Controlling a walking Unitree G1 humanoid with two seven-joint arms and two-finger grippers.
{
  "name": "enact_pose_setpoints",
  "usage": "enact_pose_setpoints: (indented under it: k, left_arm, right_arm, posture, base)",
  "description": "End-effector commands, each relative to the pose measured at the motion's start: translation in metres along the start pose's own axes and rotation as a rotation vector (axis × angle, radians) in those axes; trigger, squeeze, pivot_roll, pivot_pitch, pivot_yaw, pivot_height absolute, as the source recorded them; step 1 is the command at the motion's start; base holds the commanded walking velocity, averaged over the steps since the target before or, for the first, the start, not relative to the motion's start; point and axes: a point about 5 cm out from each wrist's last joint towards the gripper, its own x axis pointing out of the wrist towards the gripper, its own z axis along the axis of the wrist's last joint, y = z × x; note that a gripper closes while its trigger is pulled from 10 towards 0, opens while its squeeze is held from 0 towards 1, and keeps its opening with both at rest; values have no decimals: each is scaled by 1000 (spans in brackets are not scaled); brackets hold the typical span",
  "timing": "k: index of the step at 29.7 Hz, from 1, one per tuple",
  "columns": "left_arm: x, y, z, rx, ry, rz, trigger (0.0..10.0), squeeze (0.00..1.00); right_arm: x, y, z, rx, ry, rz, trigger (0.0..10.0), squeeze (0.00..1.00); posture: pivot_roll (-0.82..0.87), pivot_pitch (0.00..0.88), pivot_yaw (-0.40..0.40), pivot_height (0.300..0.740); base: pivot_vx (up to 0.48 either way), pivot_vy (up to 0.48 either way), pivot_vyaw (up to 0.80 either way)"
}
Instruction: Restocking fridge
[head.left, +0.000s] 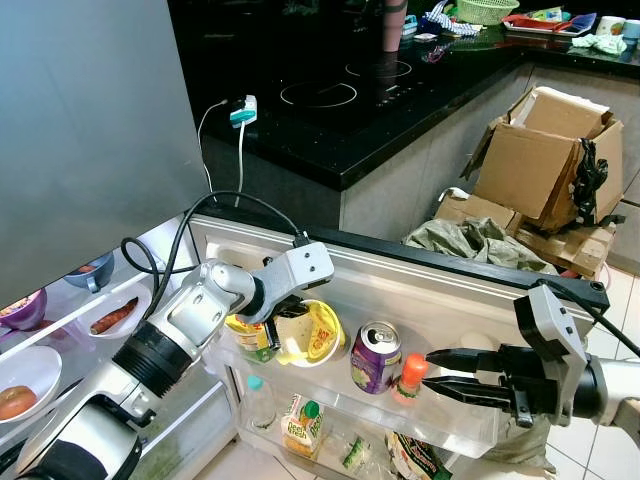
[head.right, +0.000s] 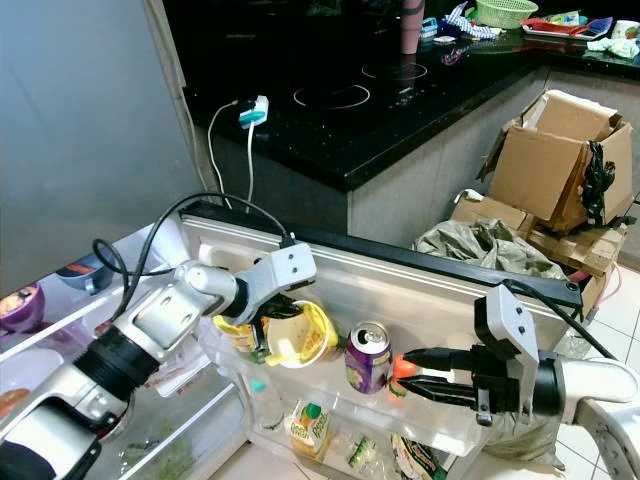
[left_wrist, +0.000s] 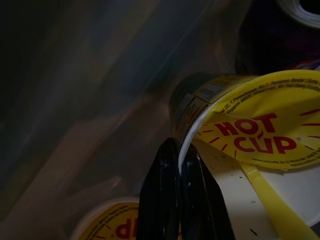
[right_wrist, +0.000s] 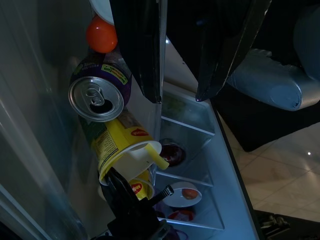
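A yellow Hot Cup noodle cup (head.left: 318, 335) lies tilted on the fridge door shelf (head.left: 470, 425), its lid peeled partly up. My left gripper (left_wrist: 179, 165) is shut on the cup's white rim (left_wrist: 186, 145), beside a second Hot Cup noodle cup (head.left: 250, 338). To the right stand a purple drink can (head.left: 375, 357) and a small orange-capped bottle (head.left: 410, 378). My right gripper (head.left: 430, 370) is open, level with the bottle, its tips just right of the cap. In the right wrist view the two fingers (right_wrist: 145, 55) spread above the can (right_wrist: 97, 95) and the cup (right_wrist: 127, 150).
A juice carton (head.left: 300, 420) and a water bottle (head.left: 258, 398) sit on the lower door shelf. Bowls and a plate (head.left: 115, 315) rest on the fridge shelves at left. A black hob counter (head.left: 320, 95) and cardboard boxes (head.left: 550, 160) stand behind the door.
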Motion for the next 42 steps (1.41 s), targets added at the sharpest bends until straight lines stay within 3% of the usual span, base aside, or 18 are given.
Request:
enact_pose_setpoints:
  k: [1,2,3,5,6,10,13,14,15,17,18,30,32,38,42]
  left_arm:
    - [2,2,4,30,13,13,10000,278]
    - [2,2,4,30,13,13,10000,278]
    - [3,3,5,35,14,21,10000,431]
    - [3,3,5,35,14,21,10000,431]
    - [3,4,5,41,17,27,10000,737]
    - [5,6,5,45,28,37,10000,741]
    - [7,8,6,51,28,51,10000,694]
    - [7,9,7,52,21,62,10000,604]
    - [7,10,8,48,14,71,10000,408]
    - [7,11,9,45,5,80,10000,408]
    - [5,14,12,35,-16,92,10000,0]
    - [-15,25,25,3,-171,119,10000,0]
    - [-32,27,23,4,-232,107,10000,0]
    - [-44,29,20,6,-271,113,10000,0]
    - [-75,26,22,11,-434,85,10000,0]
  right_arm:
    - [0,2,1,9,2,12,10000,0]
    - [0,2,1,9,2,12,10000,0]
    - [0,3,1,9,2,12,10000,0]
    - [0,3,1,9,2,12,10000,0]
    - [0,3,1,8,1,11,10000,0]
    - [0,3,2,7,0,8,10000,0]
    - [0,3,2,7,-1,7,10000,0]
    - [0,3,3,7,-1,6,10000,0]
    - [1,3,3,7,-1,6,10000,0]
    - [1,3,3,7,-1,6,10000,0]
    - [1,3,3,7,-1,6,10000,0]
    - [1,3,3,8,-5,8,10000,0]
    - [1,4,3,5,-7,11,10000,0]
    - [0,4,3,2,-7,12,10000,0]
    - [-1,5,4,0,-11,13,10000,0]
  posture:
    - [-24,0,52,740]
    - [-24,0,52,740]
    - [-25,0,54,740]
    - [-25,0,54,740]
    - [-25,0,54,740]
    - [-27,0,55,740]
    - [-28,0,55,740]
    - [-28,0,56,740]
    - [-28,0,56,740]
    - [-28,0,56,740]
    - [-28,0,56,740]
    - [-30,0,56,740]
    - [-30,0,56,740]
    - [-31,0,58,740]
    - [-31,0,58,740]
  base:
    - [0,0,0]
    - [0,0,0]
    - [0,0,0]
    - [0,0,0]
    - [0,0,0]
    - [0,0,0]
    - [0,0,0]
    - [0,0,0]
    - [0,0,0]
    - [0,0,0]
    - [0,0,0]
    - [0,0,0]
    - [0,0,0]
    - [0,0,0]
    - [0,0,0]
